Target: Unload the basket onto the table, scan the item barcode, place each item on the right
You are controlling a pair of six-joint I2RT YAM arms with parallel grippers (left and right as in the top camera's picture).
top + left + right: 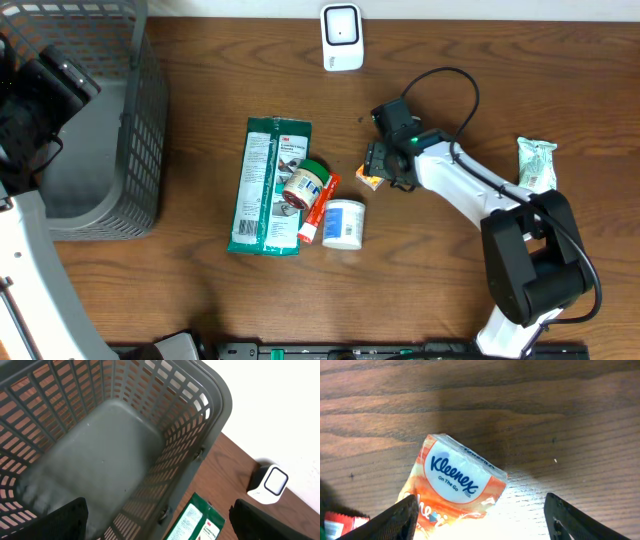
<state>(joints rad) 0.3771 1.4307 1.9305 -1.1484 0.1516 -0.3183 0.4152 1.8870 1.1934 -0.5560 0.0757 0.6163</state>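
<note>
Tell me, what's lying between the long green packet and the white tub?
An orange-and-white tube lies slanted between the green packet and the white tub, as the overhead view shows.

Right wrist view: "Kleenex", with "On The Go" beneath it, is read in blue on a white oval on the orange tissue pack (455, 480). The pack is seen between the fingers (395, 517) of the right gripper (480, 522), nearer the picture-left one.

Overhead: a red "3M" mark is made out at the top of the green packet (268, 185), well apart from those fingers. Its finer print cannot be read.
</note>
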